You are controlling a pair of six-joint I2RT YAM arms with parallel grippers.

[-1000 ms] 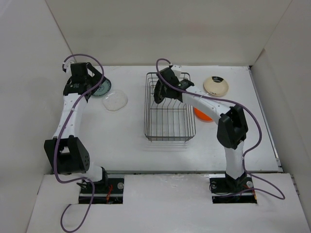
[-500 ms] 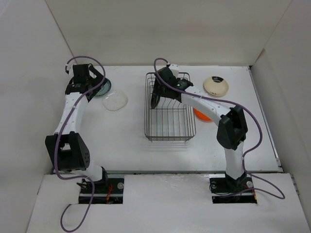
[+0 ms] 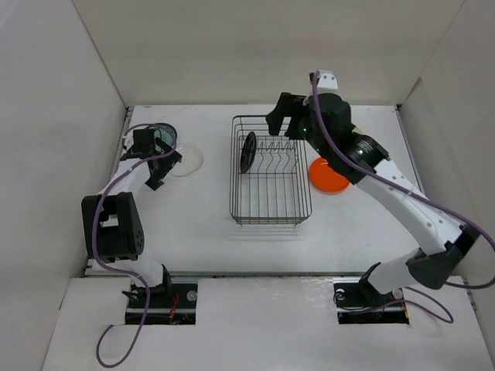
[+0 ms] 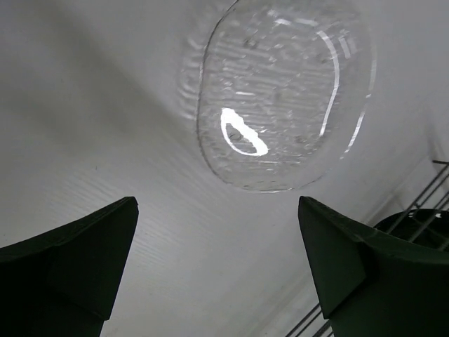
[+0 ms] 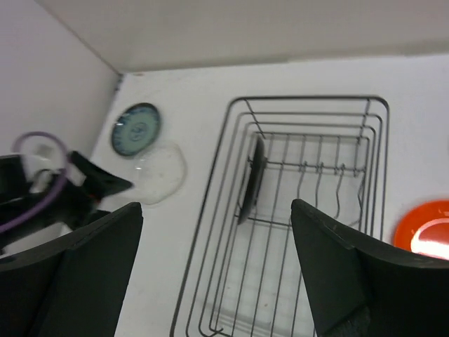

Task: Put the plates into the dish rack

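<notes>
Standing round black plate (image 3: 247, 151), rectangular wire dish rack (image 3: 271, 198)

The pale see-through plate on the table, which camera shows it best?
The left wrist view: the pale plate fills the upper frame, large and sharp, lying flat. The top view shows it small, partly covered by the left gripper. The right wrist view shows it faint and blurred, next to the teal plate.

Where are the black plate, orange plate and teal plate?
black plate (image 3: 247, 151), top view, upright face
orange plate (image 3: 326, 179), top view, exposed middle
teal plate (image 5: 136, 129), right wrist view, centre
</notes>
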